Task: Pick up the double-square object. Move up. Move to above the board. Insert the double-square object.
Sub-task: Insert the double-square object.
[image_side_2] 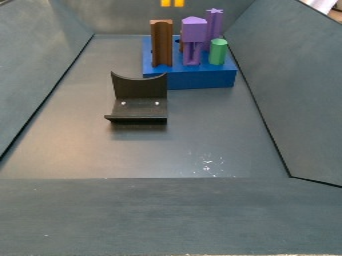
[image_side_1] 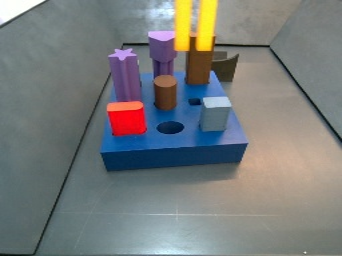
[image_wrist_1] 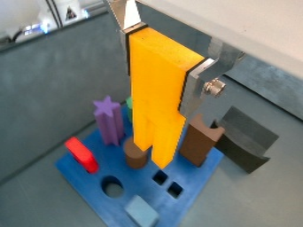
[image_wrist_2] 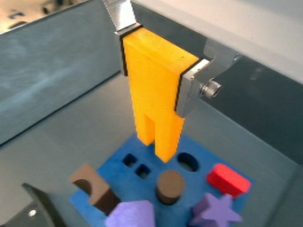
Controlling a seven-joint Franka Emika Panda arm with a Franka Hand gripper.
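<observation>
Gripper [image_wrist_1: 166, 55] jaws clamping grooved double-square object [image_wrist_1: 158, 93], above blue board [image_wrist_1: 101, 170]

Grey floor [image_side_2: 80, 130] carries board [image_side_2: 214, 78] (blue) and fixture [image_side_2: 138, 99]; claw [image_wrist_1: 166, 55] above.

Both side views crop the claw and the double-square object's [image_side_1: 195, 25] top.

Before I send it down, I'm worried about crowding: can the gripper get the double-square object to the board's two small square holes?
Probably yes. The gripper holds the double-square object above the board; its holes look unblocked, though the brown peg stands close.
</observation>
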